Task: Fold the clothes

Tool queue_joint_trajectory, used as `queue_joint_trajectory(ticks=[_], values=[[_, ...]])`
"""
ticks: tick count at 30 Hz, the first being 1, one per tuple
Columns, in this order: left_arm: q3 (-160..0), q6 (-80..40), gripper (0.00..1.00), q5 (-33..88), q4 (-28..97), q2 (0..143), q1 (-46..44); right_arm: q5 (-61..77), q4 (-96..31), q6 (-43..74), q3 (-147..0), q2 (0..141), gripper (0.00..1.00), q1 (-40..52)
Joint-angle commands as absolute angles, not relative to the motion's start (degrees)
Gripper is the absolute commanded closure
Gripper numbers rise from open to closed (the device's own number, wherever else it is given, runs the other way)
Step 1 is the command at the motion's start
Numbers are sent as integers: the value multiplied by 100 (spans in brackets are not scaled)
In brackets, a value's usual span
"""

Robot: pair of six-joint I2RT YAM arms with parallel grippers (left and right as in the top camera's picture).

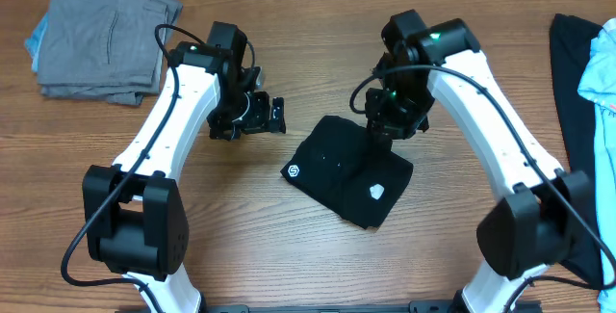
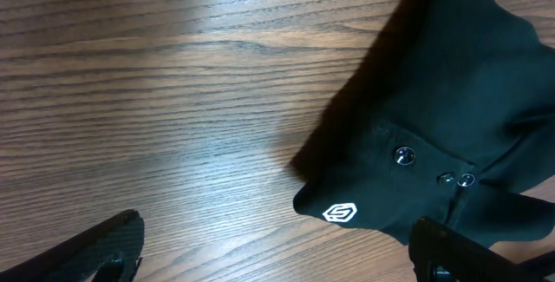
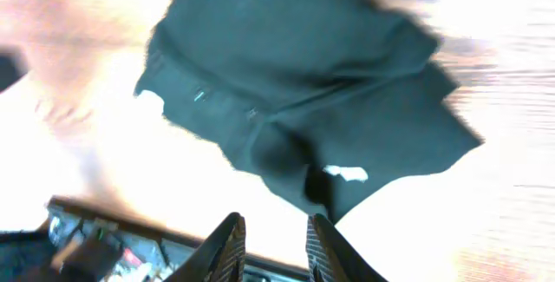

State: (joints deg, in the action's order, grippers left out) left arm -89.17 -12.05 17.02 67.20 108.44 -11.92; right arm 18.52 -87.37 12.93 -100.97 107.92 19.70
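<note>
A folded black shirt (image 1: 346, 170) lies on the wooden table (image 1: 289, 255), well apart from grey clothes (image 1: 101, 34).

brown wood-grain table (image 1: 318, 265) — glossy, long streaks of grain

From my right claw (image 1: 388, 132), bare table (image 1: 318, 24) lies free toward twelve o'clock. My left claw (image 1: 277, 116) stands at nine, the black shirt (image 1: 348, 170) at six, heaped clothes (image 1: 575, 72) at three.
</note>
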Motion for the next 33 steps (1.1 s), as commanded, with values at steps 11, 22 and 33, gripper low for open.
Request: queue_joint_trajectory(ticks=[11, 22, 33], values=[[-8897, -1243, 0, 1741, 6761, 10801, -1181, 3957, -6705, 108, -7091, 10840, 71, 1876], [-8897, -1225, 0, 1743, 6751, 10801, -1203, 2600, -5935, 1079, -6204, 10838, 71, 552], [-8897, -1219, 0, 1741, 6726, 10801, -1219, 2613, -6947, 1411, -7325, 9690, 79, 517]])
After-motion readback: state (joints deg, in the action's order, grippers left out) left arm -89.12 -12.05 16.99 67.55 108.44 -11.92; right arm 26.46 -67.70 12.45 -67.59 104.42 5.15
